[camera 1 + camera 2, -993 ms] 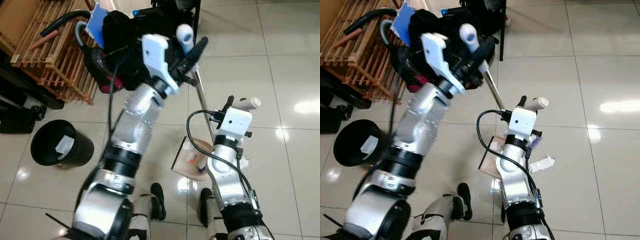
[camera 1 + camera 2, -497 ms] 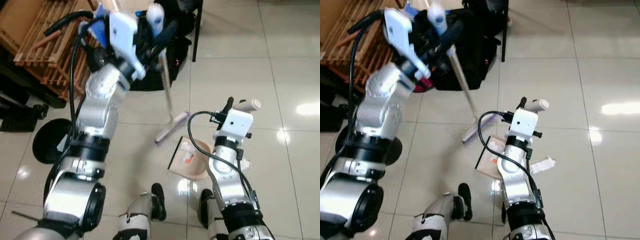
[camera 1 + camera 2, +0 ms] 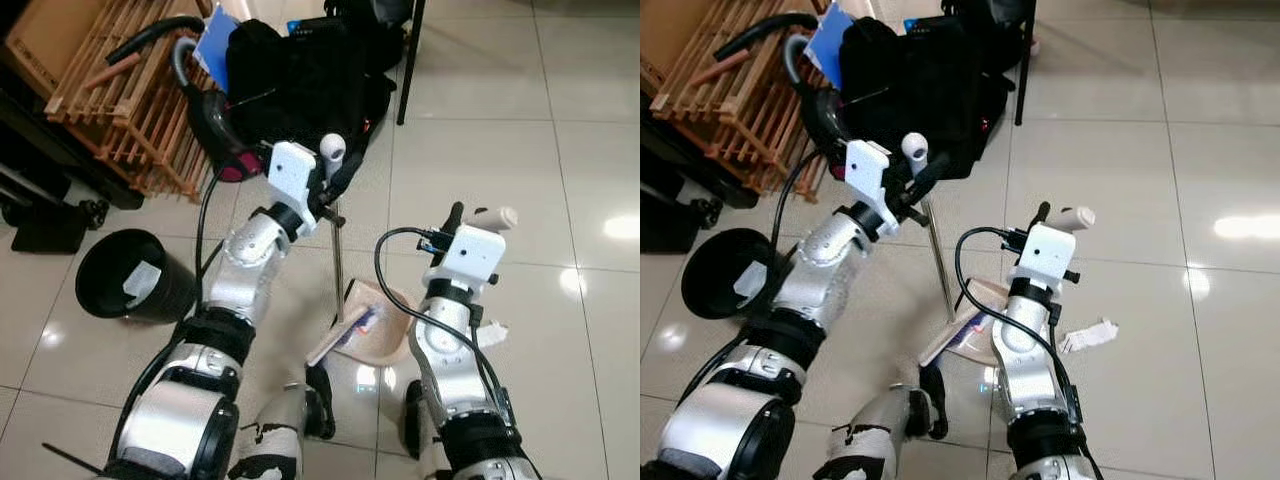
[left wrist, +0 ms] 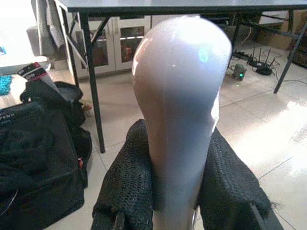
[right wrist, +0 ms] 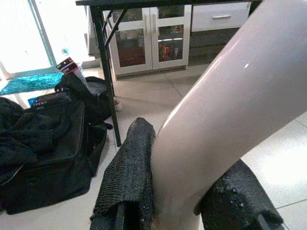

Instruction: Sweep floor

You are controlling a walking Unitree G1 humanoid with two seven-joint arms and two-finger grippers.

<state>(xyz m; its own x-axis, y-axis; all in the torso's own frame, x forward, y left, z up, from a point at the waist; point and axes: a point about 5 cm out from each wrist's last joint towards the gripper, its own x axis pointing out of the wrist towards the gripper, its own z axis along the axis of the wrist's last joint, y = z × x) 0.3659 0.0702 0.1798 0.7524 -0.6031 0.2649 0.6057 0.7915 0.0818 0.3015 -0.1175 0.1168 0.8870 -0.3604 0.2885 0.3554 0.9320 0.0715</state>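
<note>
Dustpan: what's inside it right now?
In the dustpan, held by the right hand, there is light paper litter with a red-and-blue scrap. The broom head, held by the left hand, lies across its mouth and covers the front; the right arm hides the far side.

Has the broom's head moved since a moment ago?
Yes. The broom head was out on the tiles left of the dustpan; now the left gripper has drawn it against the dustpan's mouth.

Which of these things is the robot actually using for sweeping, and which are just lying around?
In use:
- broom, held by the left gripper
- dustpan, its handle in the right gripper
- scrap of litter on the floor

Lying about:
- black bin
- black bags
- wooden rack
</note>
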